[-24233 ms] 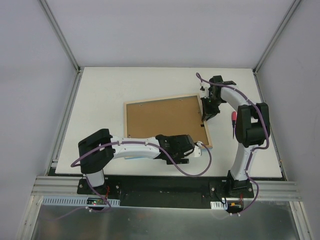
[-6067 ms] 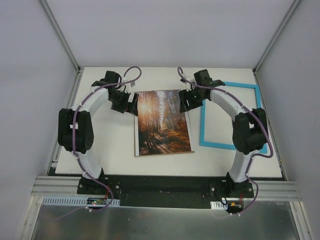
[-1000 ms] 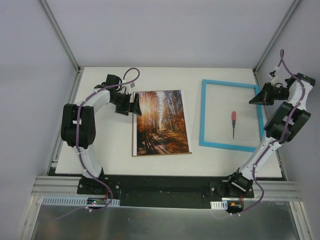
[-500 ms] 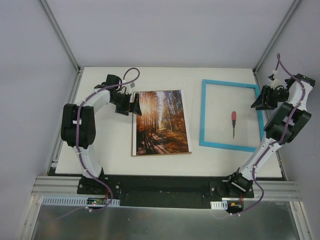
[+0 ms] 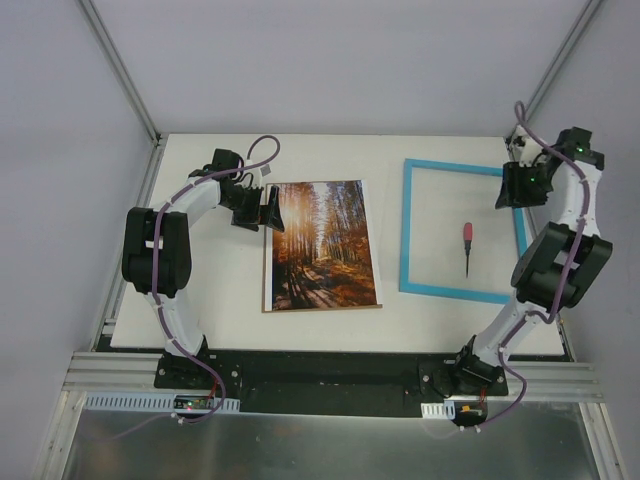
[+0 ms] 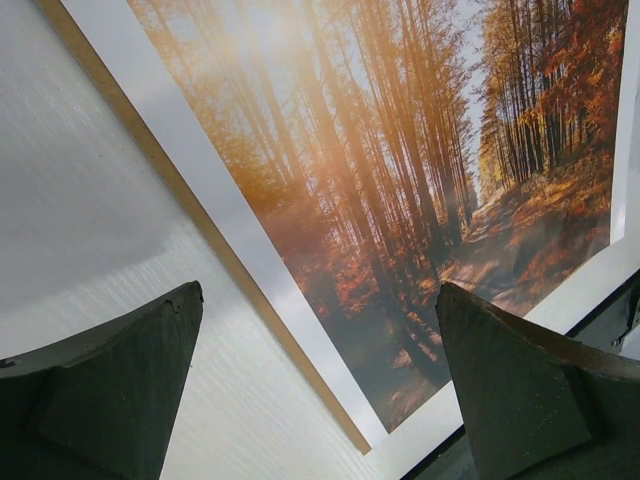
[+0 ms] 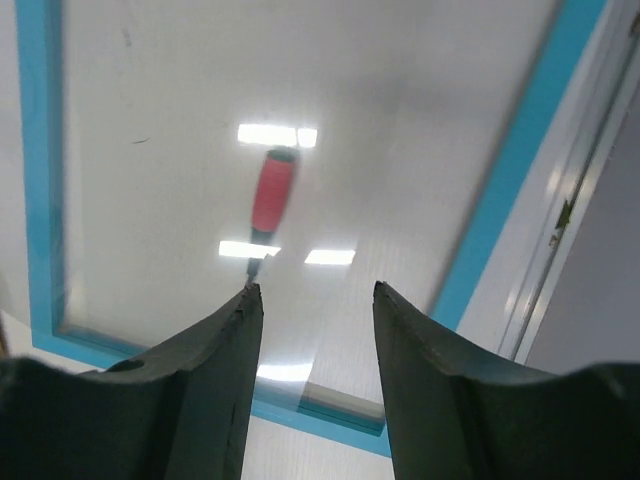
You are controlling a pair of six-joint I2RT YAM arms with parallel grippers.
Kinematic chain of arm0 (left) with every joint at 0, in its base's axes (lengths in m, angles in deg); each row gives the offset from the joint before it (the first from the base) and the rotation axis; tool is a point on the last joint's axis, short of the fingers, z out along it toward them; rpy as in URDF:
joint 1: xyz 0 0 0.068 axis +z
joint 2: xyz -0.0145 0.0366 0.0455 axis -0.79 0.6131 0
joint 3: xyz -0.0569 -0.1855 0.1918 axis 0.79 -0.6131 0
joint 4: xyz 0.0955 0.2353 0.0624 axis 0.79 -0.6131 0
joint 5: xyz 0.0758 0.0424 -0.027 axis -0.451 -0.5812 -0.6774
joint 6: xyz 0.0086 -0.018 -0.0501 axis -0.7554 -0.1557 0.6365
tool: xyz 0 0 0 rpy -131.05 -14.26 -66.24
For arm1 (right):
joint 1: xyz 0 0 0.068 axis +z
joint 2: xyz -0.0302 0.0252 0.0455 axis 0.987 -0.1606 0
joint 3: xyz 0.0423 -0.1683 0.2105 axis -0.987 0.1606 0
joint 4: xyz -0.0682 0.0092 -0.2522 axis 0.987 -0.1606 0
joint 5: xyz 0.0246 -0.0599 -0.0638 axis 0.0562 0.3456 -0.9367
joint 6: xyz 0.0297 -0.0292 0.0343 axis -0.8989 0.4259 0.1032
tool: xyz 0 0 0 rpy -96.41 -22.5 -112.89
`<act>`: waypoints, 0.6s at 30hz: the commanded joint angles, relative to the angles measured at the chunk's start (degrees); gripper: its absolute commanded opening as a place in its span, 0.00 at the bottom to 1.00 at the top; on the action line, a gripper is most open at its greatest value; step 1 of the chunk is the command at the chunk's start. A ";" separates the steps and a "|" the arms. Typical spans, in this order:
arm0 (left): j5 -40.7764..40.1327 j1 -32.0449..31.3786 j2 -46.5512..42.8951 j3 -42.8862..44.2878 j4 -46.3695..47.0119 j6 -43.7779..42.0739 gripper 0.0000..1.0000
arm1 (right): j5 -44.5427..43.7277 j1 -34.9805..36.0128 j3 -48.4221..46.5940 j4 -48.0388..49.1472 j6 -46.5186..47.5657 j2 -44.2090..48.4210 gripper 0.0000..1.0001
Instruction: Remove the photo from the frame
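Photo (image 5: pixel 322 243), a thin glossy rectangle of orange and brown forest with a white border, is lying flat on the matte white table (image 5: pixel 200 290). It is lying out of the frame (image 5: pixel 404 230) and to the left of it, with a strip of bare table showing between the two. It is resting on a plain brown board (image 6: pixel 203 220), whose tan edge is peeking out along the side farthest from the frame.

You are seeing the frame face up, a slim rectangle of bright turquoise rails. A glossy clear pane (image 7: pixel 350 100) inside it is throwing back bright patches of light. A small screwdriver (image 5: pixel 466 248) with a rounded red handle and a thin dark shaft is showing inside the frame; you cannot tell whether it is lying on the pane or under it.

Your left gripper (image 6: pixel 318 300) is hovering left of the frame, at the photo's far left edge. Its dark wedge-shaped fingers are spreading wide and gripping nothing. Your right gripper (image 7: pixel 315 290) is hanging over the frame's far right corner, its fingers standing partly apart and carrying nothing.
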 commanded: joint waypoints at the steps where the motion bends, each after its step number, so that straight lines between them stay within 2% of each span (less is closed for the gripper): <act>1: -0.51 0.21 -1.14 -0.27 -0.75 -1.11 0.99 | -5.51 9.26 7.64 7.90 2.14 9.48 0.50; 5: -3.13 -0.66 -0.43 0.87 -0.75 -1.46 0.99 | -6.93 20.32 13.54 12.74 3.64 13.80 0.50; 8: -10.85 -3.12 -0.35 1.75 -0.75 -2.95 0.99 | -6.31 28.85 13.90 14.41 3.64 12.93 0.50; 13: -23.69 -9.27 1.06 2.81 -0.58 -6.73 0.99 | -5.60 36.60 6.53 14.33 -0.57 4.68 0.51; 18: -33.89 -13.05 2.73 1.67 1.36 -8.76 0.99 | -13.50 43.02 1.69 15.99 -1.37 -4.11 0.50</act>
